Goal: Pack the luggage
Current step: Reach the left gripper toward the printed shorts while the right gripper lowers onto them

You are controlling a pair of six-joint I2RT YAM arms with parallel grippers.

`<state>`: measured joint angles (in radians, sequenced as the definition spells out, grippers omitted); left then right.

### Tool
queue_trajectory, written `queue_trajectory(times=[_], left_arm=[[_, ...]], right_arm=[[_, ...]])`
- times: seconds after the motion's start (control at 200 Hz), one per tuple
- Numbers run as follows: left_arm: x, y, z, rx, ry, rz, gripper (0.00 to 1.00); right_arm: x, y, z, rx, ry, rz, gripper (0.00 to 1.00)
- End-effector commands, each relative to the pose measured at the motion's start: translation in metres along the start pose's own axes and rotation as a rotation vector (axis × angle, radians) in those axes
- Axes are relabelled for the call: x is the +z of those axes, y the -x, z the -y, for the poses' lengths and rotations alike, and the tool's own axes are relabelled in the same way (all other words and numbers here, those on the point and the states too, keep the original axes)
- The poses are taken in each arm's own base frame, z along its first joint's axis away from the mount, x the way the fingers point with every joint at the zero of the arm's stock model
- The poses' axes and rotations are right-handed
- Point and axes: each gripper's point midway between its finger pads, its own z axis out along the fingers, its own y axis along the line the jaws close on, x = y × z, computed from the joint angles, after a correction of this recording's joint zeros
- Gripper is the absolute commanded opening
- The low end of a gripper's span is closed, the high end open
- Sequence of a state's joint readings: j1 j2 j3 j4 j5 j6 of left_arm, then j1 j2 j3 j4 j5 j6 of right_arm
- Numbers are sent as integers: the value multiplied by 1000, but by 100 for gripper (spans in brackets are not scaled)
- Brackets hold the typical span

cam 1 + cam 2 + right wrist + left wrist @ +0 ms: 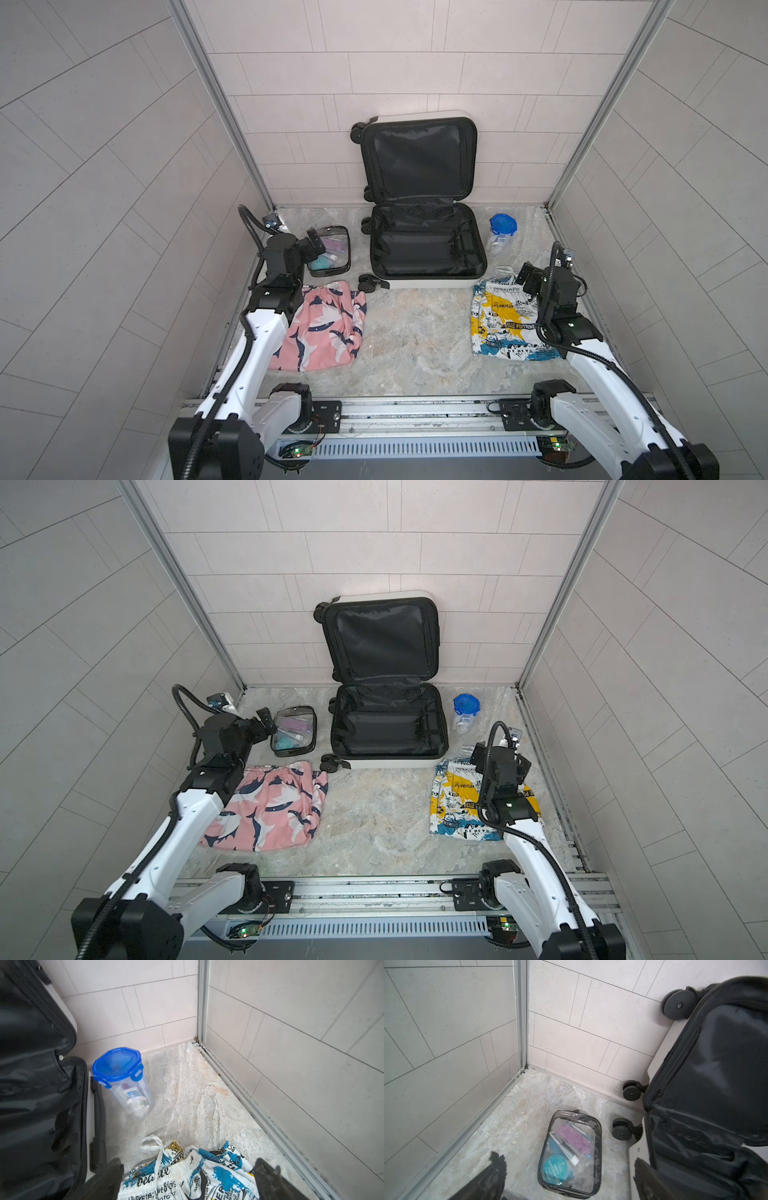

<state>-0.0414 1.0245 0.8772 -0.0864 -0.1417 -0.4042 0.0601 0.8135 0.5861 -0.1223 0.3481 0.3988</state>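
The luggage lies open at the back centre, its black-lined base bare and its lid leaning on the back wall. My left gripper is open, hovering over the clear toiletry pouch left of the case. My right gripper is open above the waistband of the yellow-and-blue printed shorts. Pink patterned shorts lie flat at the front left.
A clear container with a blue lid stands right of the case near the back wall. Tiled walls close in the left, back and right. The arms' metal rail runs along the front edge.
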Motion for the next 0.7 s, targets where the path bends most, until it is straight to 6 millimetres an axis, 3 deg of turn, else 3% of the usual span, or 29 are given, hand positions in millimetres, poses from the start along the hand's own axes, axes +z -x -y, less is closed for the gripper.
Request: queue_trajectory(times=[0.0, 0.085, 0.23, 0.425, 0.55, 0.695], left_arm=[[-14, -46, 11, -192, -77, -231, 100], [-20, -53, 45, -266, -261, -306, 100], [-39, -68, 79, -338, -418, -385, 93], [-78, -143, 141, -118, -509, -469, 93], [-90, -180, 158, -70, -513, -542, 93], [-95, -184, 168, -44, -514, -594, 93]], right_arm=[[-13, -27, 4, 50, -20, -206, 100], [-20, -39, -14, 51, 76, -321, 97], [-27, -57, -39, 78, 219, -423, 88], [-15, -63, -40, 54, 187, -462, 91], [-5, -56, -39, 6, 149, -522, 92], [-3, -38, -37, -50, 133, -583, 91]])
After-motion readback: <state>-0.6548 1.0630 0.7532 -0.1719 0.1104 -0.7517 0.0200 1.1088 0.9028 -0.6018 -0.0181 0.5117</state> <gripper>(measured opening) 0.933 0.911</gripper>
